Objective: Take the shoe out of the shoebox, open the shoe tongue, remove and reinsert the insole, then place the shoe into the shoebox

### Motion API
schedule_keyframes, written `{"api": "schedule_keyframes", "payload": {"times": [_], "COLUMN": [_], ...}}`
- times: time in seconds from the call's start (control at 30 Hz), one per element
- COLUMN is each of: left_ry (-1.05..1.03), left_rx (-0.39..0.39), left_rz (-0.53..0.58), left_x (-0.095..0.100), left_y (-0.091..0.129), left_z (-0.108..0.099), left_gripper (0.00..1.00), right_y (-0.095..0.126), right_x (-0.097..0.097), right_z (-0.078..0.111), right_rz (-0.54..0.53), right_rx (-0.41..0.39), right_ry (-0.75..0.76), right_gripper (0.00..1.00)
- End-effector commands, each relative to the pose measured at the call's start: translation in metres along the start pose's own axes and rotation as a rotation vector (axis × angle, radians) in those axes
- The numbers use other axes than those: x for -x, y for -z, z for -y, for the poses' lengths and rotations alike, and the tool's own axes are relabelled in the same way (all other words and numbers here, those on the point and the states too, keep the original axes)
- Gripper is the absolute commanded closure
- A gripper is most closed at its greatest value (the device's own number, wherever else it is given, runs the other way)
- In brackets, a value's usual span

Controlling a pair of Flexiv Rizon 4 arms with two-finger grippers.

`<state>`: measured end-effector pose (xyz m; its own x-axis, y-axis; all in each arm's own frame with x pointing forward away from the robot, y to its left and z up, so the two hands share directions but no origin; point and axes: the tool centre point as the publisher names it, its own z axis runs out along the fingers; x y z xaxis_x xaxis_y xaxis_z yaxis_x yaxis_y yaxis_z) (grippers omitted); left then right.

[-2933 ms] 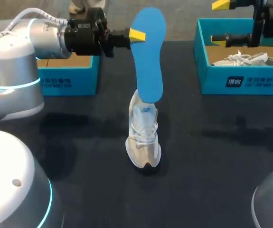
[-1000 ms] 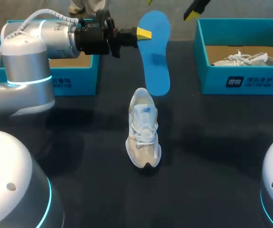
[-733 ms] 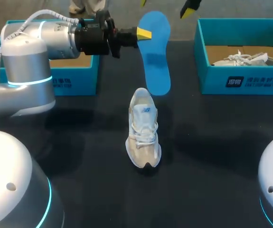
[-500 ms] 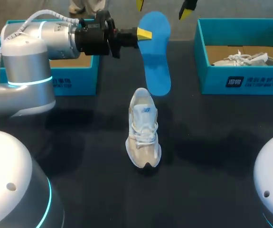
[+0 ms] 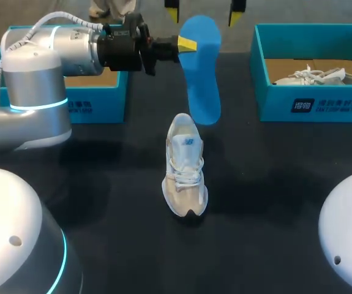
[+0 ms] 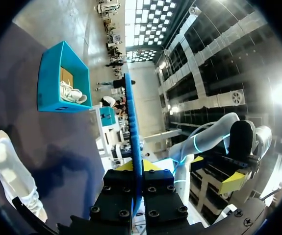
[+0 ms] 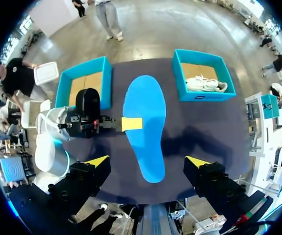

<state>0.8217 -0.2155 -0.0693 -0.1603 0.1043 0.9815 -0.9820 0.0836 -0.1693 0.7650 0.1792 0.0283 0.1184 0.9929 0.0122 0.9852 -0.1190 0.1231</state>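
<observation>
A white and beige shoe (image 5: 186, 165) stands on the black table, toe towards me. Above and behind it hangs the blue insole (image 5: 200, 67), upright, with my left gripper (image 5: 187, 44) shut on its edge. In the left wrist view the insole (image 6: 133, 122) is edge-on between the fingers (image 6: 150, 165), and the shoe (image 6: 8, 171) lies beside them. My right gripper (image 5: 204, 9) is open above the insole's upper end, its tips either side of it. From the right wrist, the insole (image 7: 144, 125) lies ahead of that open gripper (image 7: 147, 161), apart from it.
A teal shoebox (image 5: 313, 107) at the back right holds another white shoe (image 5: 319, 75). A second teal shoebox (image 5: 90, 101) stands at the back left behind my left arm. Both boxes also show from the right wrist (image 7: 203, 95) (image 7: 84, 71).
My right gripper has moved left along the far edge, so its open tips now straddle the insole's top. The left arm and insole have shifted slightly right; the shoe has stayed put.
</observation>
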Motion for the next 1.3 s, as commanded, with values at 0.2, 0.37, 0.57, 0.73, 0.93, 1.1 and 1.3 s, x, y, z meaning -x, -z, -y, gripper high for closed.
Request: {"api": "schedule_keyframes", "payload": {"times": [0.2, 0.37, 0.57, 0.73, 0.93, 1.1, 1.3], "left_ry": [0.001, 0.006, 0.007, 0.008, 0.01, 0.009, 0.004], "left_rx": [-0.011, -0.028, -0.033, -0.031, -0.035, -0.045, -0.046], "left_rz": [0.003, 0.006, 0.004, 0.003, -0.004, -0.004, -0.02], "left_x": [0.0, 0.002, 0.002, 0.002, 0.001, 0.001, -0.006], "left_y": [0.0, 0.001, 0.0, 0.0, 0.006, 0.011, 0.014], "left_z": [-0.004, -0.006, -0.005, -0.005, -0.005, -0.002, -0.001], "left_gripper": [1.0, 1.0, 1.0, 1.0, 1.0, 1.0, 1.0], "right_y": [0.001, 0.001, 0.001, 0.0, 0.0, -0.001, -0.006], "right_x": [-0.002, -0.002, -0.002, 0.002, 0.02, 0.032, 0.044], "right_z": [-0.001, -0.001, -0.001, -0.001, -0.004, -0.006, -0.009], "right_rz": [0.013, 0.013, 0.013, -0.035, -0.107, -0.212, -0.349], "right_rx": [-0.002, -0.002, -0.002, -0.003, 0.04, 0.064, 0.089], "right_ry": [-0.001, -0.001, -0.001, -0.015, -0.048, -0.072, -0.116], "right_gripper": [0.0, 0.0, 0.0, 0.0, 0.0, 0.0, 0.0]}}
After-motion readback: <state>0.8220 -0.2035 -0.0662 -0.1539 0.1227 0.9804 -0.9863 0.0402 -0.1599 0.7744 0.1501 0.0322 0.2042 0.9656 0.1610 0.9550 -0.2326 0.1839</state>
